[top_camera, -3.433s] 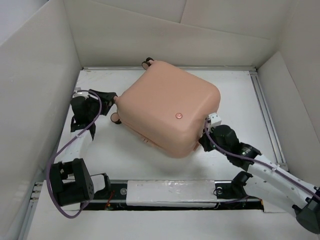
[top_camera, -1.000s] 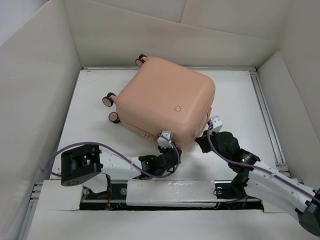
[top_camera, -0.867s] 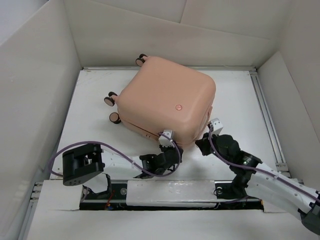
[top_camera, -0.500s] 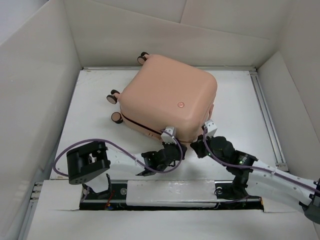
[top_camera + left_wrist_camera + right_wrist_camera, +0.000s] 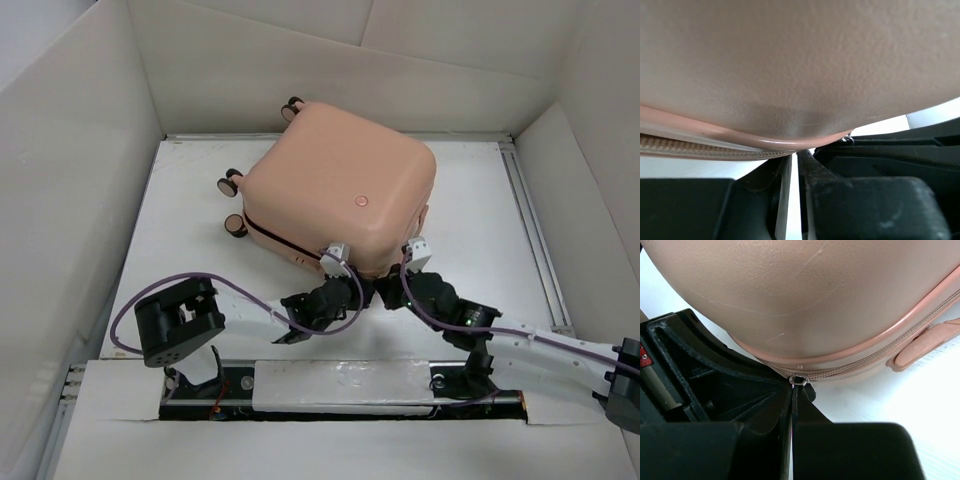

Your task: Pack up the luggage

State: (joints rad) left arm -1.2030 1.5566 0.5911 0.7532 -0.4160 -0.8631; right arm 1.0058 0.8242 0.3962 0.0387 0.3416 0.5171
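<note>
Looking down from the top camera, you see the luggage (image 5: 340, 200) lying flat and closed on the table (image 5: 190, 230). It is turned at an angle, with its caster wheels (image 5: 232, 183) at the far left and one rounded corner pointing at the arm bases. Both arms meet at that near corner. The left gripper (image 5: 343, 275) is against the corner's left flank and the right gripper (image 5: 393, 283) just beside it on the right, so the whole case lies on the far side of both.

From the left wrist, the shell fills the upper frame and the zipper (image 5: 715, 149) runs off to the left under the rim. The left jaws are drawn together to a thin slit, their tips tucked under the corner. You cannot tell whether anything sits between them.

From the right wrist, the jaws are pressed closed, pinching the small metal zipper pull (image 5: 799, 381) right at the corner seam. From there the zipper climbs to the upper right along the case's side, toward a pink moulded tab (image 5: 920, 347).

Judging by this, the next move depends on that line. The right arm has the pull, and the track leads away from it rightward and farther off along the case's right side.
</note>
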